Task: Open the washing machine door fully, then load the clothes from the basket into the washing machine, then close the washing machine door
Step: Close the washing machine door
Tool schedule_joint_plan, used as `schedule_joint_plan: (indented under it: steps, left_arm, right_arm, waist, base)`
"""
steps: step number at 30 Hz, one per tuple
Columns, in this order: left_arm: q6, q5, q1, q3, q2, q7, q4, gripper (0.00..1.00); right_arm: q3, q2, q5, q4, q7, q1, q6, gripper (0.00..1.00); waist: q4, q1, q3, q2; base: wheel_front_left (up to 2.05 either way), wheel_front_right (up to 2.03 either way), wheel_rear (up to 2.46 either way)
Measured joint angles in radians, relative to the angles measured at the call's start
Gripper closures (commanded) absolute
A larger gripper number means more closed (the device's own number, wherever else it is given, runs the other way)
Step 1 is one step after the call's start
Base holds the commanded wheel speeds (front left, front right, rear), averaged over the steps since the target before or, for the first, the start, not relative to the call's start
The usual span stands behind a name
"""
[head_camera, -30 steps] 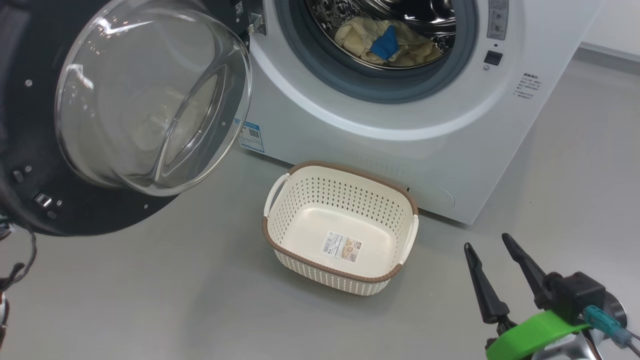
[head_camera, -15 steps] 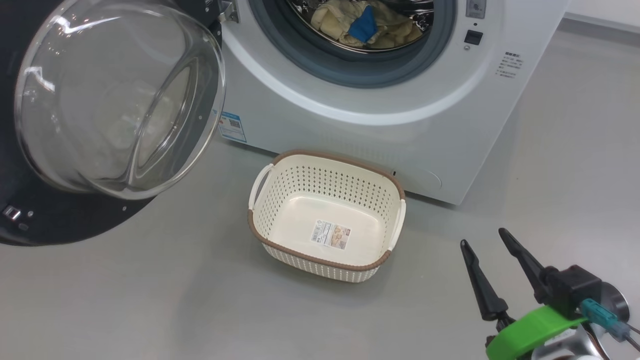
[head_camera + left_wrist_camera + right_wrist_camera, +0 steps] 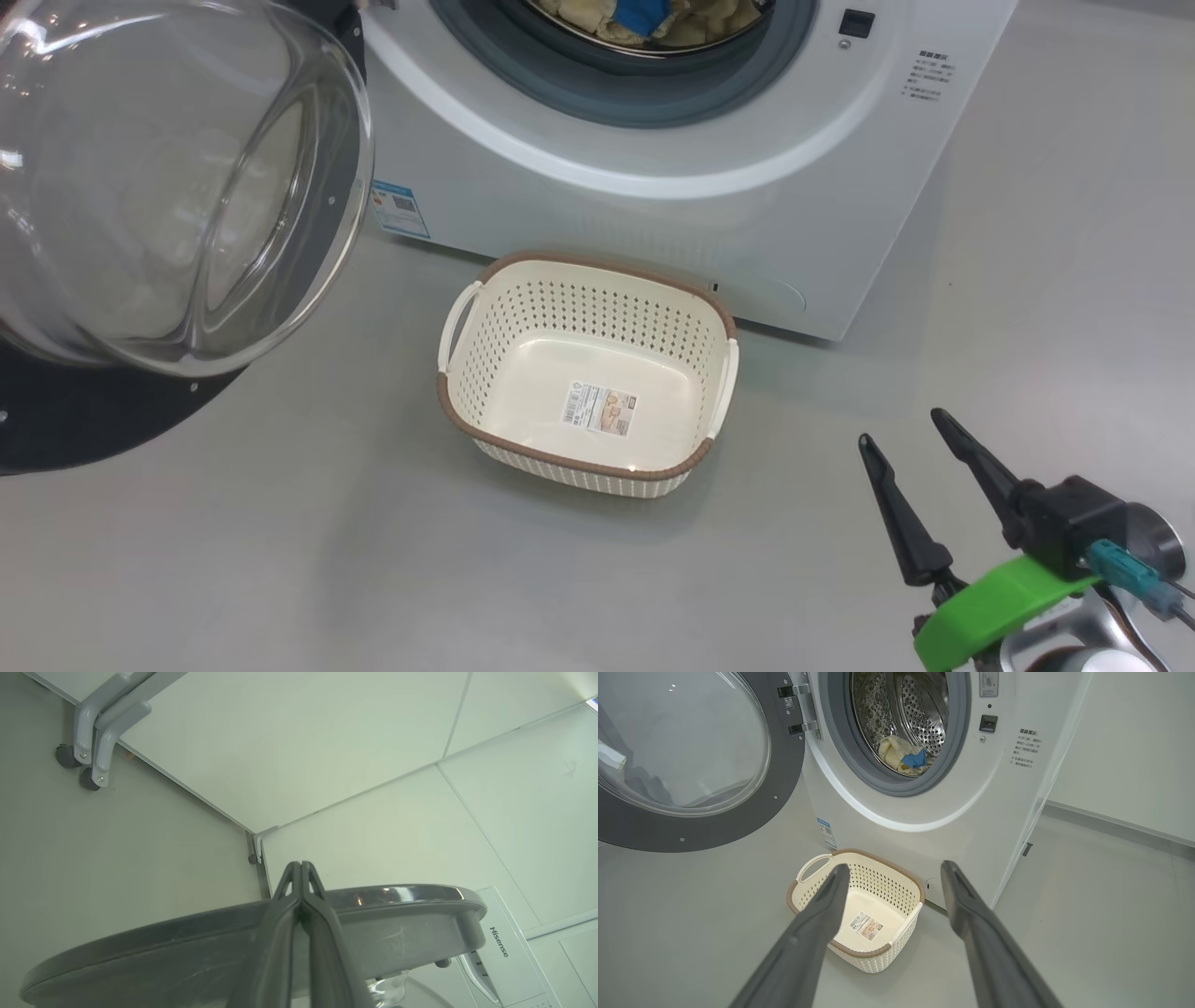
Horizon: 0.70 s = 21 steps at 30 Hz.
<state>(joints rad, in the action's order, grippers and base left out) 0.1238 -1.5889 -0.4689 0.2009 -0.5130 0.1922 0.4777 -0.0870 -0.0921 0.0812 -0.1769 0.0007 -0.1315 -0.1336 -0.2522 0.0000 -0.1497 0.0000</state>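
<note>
The washing machine [image 3: 653,177] stands open, its door [image 3: 168,187] swung out to the left, glass bowl facing me. The clothes [image 3: 903,756], cream with a blue patch, lie inside the steel drum; their edge clothes [image 3: 644,14] shows at the top of the head view. The basket [image 3: 588,373] sits empty on the floor before the machine, its label showing. My right gripper [image 3: 901,427] hovers open and empty to the basket's right, and my right gripper [image 3: 894,865] points towards the machine's front. My left gripper [image 3: 299,864] is shut and empty, lying over the door's black outer rim [image 3: 397,914].
Grey floor spreads around the basket and to the right of the machine. In the left wrist view, grey furniture legs on casters [image 3: 93,732] stand by white wall panels behind the door. A white wall [image 3: 1134,765] runs right of the machine.
The head camera has shifted, so the machine, door and basket sit higher and further left in the picture. The basket stays empty and the right gripper stays open.
</note>
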Motion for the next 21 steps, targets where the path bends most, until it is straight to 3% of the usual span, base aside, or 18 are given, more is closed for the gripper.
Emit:
schedule_joint_plan:
  steps: [9,21]
  left_arm:
    - [0.000,-0.016,-0.033,0.027,0.003,-0.023,0.056,1.00]
    - [0.000,-0.042,-0.038,0.026,-0.004,-0.160,0.044,1.00]
  right_arm:
    - [-0.006,-0.011,0.007,-0.012,0.009,0.022,0.000,0.00]
    - [-0.007,-0.011,0.007,-0.012,0.010,0.023,0.000,0.00]
  waist:
    - [0.014,0.0000,-0.034,0.0000]
    - [-0.007,0.0000,-0.045,0.0000]
  base:
    - [0.00,0.00,0.00]
    - [0.00,0.00,0.00]
